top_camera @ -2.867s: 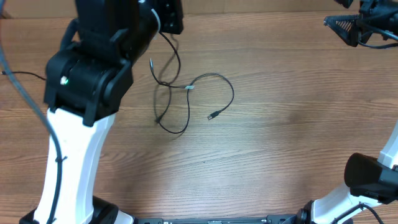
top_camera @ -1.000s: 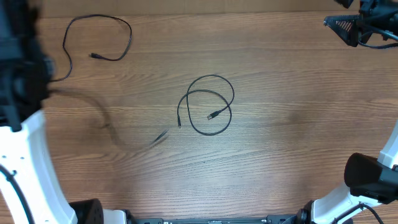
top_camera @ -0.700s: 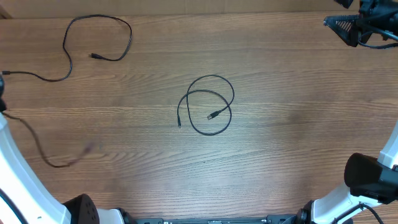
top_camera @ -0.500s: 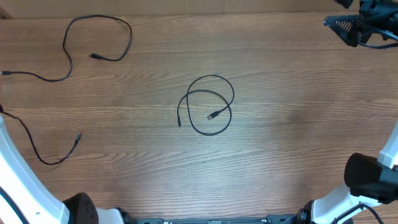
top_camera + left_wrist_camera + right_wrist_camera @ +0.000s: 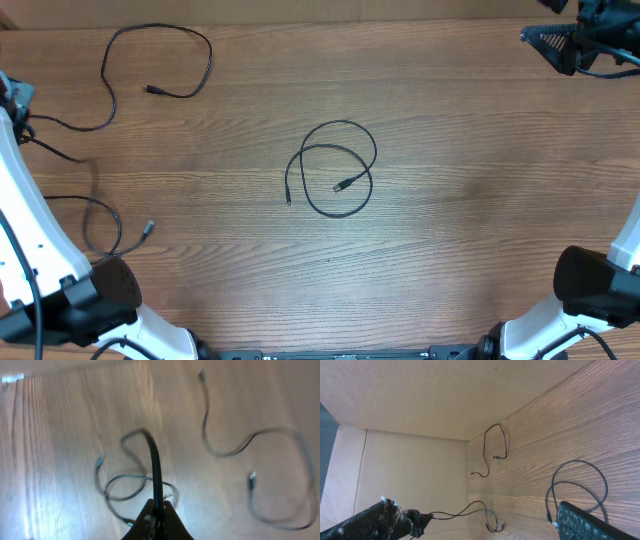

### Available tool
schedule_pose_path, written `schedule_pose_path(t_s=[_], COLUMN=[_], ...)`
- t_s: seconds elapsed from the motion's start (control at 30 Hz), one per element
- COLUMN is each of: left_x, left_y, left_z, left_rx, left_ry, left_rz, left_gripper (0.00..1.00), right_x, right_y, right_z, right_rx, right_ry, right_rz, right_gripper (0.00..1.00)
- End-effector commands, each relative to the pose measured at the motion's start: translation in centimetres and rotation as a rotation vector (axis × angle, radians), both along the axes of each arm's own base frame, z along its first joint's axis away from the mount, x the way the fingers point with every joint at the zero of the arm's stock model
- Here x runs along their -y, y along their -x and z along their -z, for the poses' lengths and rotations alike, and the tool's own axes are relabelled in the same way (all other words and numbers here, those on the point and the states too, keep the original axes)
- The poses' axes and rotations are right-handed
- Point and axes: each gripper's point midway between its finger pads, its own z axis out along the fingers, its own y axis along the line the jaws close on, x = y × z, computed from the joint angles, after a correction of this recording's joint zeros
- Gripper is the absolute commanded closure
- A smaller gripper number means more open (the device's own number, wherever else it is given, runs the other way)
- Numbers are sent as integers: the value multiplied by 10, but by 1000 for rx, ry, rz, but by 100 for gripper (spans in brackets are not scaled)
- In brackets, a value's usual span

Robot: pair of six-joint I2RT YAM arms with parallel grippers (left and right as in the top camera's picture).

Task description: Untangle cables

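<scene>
left arm (image 5: 30, 220) swung to the left edge, one cable (image 5: 147, 228) dragged there from centre

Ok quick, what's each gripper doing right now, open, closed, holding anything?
Left gripper: shut on a black cable.
Right gripper: open, holding nothing.

Left arm (image 5: 35, 235), by table (image 5: 470, 240) left edge: long white tube, thin black wire (image 5: 36, 300) along it, big black round joint (image 5: 85, 300) low.
Right arm (image 5: 545, 328), table right edge: white tube, black rounded knob (image 5: 600, 285) above.
Right gripper (image 5: 479, 508): black fingers (image 5: 592, 522), rough bumpy pads.
Left gripper (image 5: 156, 510): dark pointed tips.
</scene>
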Motion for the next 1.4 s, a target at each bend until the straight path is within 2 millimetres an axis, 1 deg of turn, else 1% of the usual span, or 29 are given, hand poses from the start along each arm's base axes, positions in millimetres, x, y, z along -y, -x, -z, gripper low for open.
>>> schedule_pose_path(t_s=[0.0,0.1,0.2,0.3,0.43,0.47,0.57,0.63,0.8,0.83,0.9,0.97,1.03,1.13,1.2,1.23,1.27,1.3,1.37], left_x=[-6,-13,-15,-17,-31,-41,-57,-73,-115,-123,-139,-156,-167,-172,-169,-168,-165,-162,-151], left_y=[10,12,7,5,10,11,13,15,23,27,36,47,58,63,62,60,54,49,34], left_z=[22,40,61,82,105,115,130,140,151,152,154,153,153,155,155,155,155,154,150], left_rx=[-49,-75,-84,-72,-63,-50,-39,-23,38,49,53,43,24,15,12,10,11,23,78], left_ry=[85,159,273,401,510,545,578,577,533,520,487,433,394,389,401,404,411,419,460], left_rz=[-61,-76,-29,-33,-86,-111,-130,-157,-221,-235,-265,-301,-329,-315,-269,-232,-160,-106,0], left_gripper=[95,96,96,95,95,93,94,95,96,92,75,68,62,50,41,39,41,46,45], right_x=[2,2,2,2,2,2,2,2,2,2,2,2,2,2,2,2,2,2,2], right_y=[1,1,1,1,1,1,1,1,1,1,1,1,1,1,1,1,1,1,1], right_z=[-4,-4,-4,-4,-4,-4,-4,-4,-4,-4,-4,-4,-4,-4,-4,-4,-4,-4,-4], right_rx=[19,18,19,19,19,19,19,19,19,19,19,19,19,19,18,19,19,19,19], right_ry=[11,11,11,11,11,11,11,11,11,11,11,11,11,11,11,11,11,11,11], right_rz=[4,4,4,4,4,4,4,4,4,4,4,4,4,4,4,4,4,4,4], right_gripper=[0,0,0,0,0,0,0,0,0,0,0,0,0,0,0,0,0,0,0])
